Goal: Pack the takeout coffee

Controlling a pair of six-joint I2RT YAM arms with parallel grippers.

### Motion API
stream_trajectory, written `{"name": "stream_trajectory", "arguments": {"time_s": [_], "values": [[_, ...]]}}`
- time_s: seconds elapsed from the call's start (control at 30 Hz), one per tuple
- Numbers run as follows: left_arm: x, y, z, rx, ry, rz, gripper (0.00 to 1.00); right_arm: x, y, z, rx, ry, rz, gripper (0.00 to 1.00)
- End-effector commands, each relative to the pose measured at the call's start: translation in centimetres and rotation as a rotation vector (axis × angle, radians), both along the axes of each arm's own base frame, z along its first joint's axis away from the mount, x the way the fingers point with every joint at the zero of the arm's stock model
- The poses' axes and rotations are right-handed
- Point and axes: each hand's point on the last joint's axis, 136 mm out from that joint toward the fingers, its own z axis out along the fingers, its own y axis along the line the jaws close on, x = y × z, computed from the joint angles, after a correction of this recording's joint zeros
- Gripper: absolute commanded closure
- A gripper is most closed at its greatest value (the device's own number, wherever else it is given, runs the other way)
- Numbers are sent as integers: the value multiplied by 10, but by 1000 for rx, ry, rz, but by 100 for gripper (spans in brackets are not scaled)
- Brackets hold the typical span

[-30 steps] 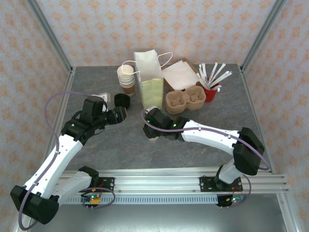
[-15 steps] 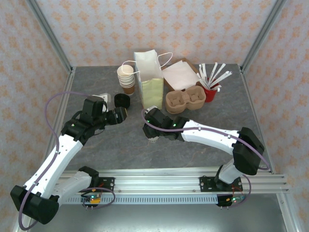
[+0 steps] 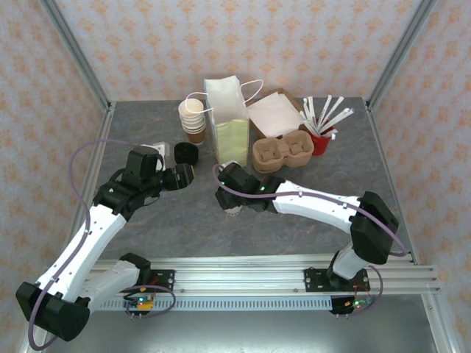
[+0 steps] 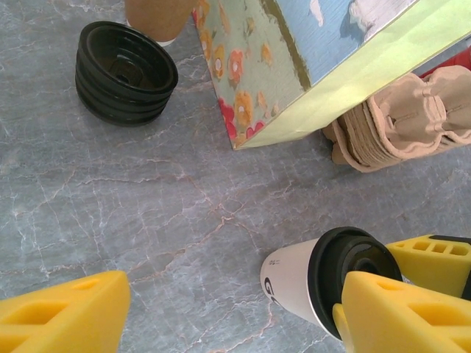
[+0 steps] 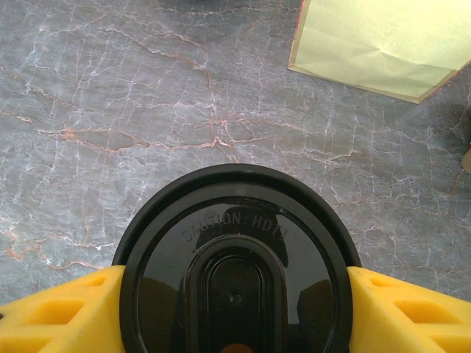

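My right gripper (image 5: pixel 235 309) grasps the coffee cup (image 5: pixel 235 220); left gripper (image 4: pixel 228 316) hangs released. I'd lift level, clear the bag (image 3: pixel 228 121) rim, lower gently.

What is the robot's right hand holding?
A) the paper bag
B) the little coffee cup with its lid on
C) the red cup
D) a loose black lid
B: the right gripper has its yellow jaws clamped on either side of the takeout coffee, at its black lid.
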Motion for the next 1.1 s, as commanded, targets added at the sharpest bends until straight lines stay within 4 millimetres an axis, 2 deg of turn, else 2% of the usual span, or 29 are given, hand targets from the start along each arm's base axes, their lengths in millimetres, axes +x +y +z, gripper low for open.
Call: {"name": "stream_trajectory", "arguments": {"time_s": [0.0, 0.8, 1.07], "values": [[-4, 3, -10, 27, 30, -8, 23, -3, -7, -9, -66, 24, -19, 33], [-11, 12, -29, 79, 67, 8, 22, -21, -40, -55, -234, 125, -42, 36], [-11, 12, -30, 77, 68, 9, 22, -26, -51, -69, -268, 143, -57, 38]]}}
